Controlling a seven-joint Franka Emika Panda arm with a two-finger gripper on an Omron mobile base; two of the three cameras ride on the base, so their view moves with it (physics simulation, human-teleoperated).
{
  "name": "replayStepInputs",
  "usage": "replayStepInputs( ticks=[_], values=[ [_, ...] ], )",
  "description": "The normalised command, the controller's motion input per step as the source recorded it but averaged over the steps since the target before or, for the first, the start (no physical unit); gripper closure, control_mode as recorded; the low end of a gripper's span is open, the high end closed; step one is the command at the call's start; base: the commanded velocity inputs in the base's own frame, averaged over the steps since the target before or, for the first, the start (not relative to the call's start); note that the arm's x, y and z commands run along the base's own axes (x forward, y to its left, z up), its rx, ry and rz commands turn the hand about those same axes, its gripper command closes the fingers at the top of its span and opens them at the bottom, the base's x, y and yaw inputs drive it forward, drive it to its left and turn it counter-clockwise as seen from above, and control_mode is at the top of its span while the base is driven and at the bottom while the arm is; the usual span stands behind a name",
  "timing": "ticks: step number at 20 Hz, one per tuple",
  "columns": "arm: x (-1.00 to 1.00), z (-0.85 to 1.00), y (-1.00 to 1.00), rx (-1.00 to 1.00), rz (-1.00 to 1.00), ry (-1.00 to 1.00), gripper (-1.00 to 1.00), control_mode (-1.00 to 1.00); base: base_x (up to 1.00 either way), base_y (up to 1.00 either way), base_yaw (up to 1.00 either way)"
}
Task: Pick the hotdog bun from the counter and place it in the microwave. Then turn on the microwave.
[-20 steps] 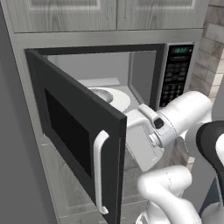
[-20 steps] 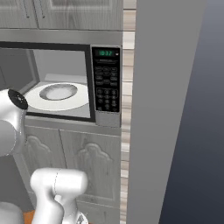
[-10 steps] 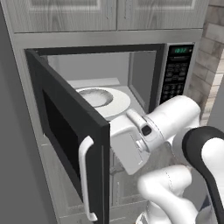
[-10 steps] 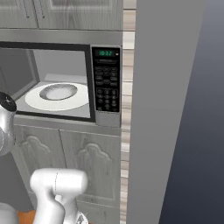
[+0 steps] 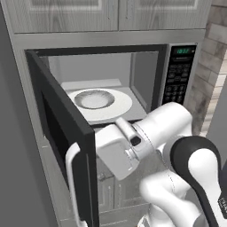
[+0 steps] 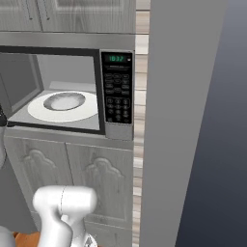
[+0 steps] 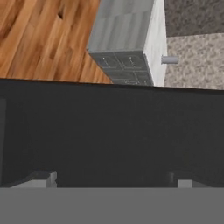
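The built-in dark grey microwave (image 5: 133,88) sits in a run of grey wood-grain cabinets (image 6: 67,183), its dark door (image 5: 62,133) swung out to the left with the white vertical handle (image 5: 75,186) on its free edge; the lower end of the door and handle is cut off by the frame bottom in the left base view. Cavity interior is lit; the white round turntable (image 5: 99,103) lies flat on the cavity floor, a shallow dished centre visible, nothing resting on it. In the right base view the turntable (image 6: 62,105) reads the same, and the black keypad (image 6: 118,99) with green display (image 6: 116,58) sits to the right of the opening; digits are too small to read reliably. The white arm's wrist (image 5: 133,144) hangs in front of the cavity's lower edge, hiding part of the front sill and the cabinet below. In the hand view the dark door panel (image 7: 112,131) spans the picture, wood floor (image 7: 39,35) beyond. Gripper (image 7: 113,179): fingertips barely rise at the bottom, set wide apart, holding nothing. The hotdog bun cannot be located.
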Motion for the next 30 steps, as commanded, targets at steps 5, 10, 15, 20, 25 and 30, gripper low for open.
replayStepInputs(
  ticks=[5,10,15,20,25,30],
  values=[
    [0.0,-0.15,0.27,0.02,0.0,-0.04,-1.0,-1.0,0.0,0.0,0.0],
    [0.0,-0.16,0.31,0.02,0.0,-0.04,-1.0,-1.0,0.0,0.0,0.0],
    [0.0,-0.13,0.27,0.02,0.0,-0.04,-1.0,-1.0,0.0,0.0,0.0],
    [0.0,-0.1,0.2,0.02,-0.02,-0.05,-1.0,-1.0,0.0,0.0,0.0],
    [0.0,-0.03,0.11,0.03,-0.03,-0.05,-1.0,-1.0,0.0,0.0,0.0],
    [0.0,0.0,0.0,0.04,-0.03,-0.05,-1.0,-1.0,0.0,0.0,0.0]
  ],
)
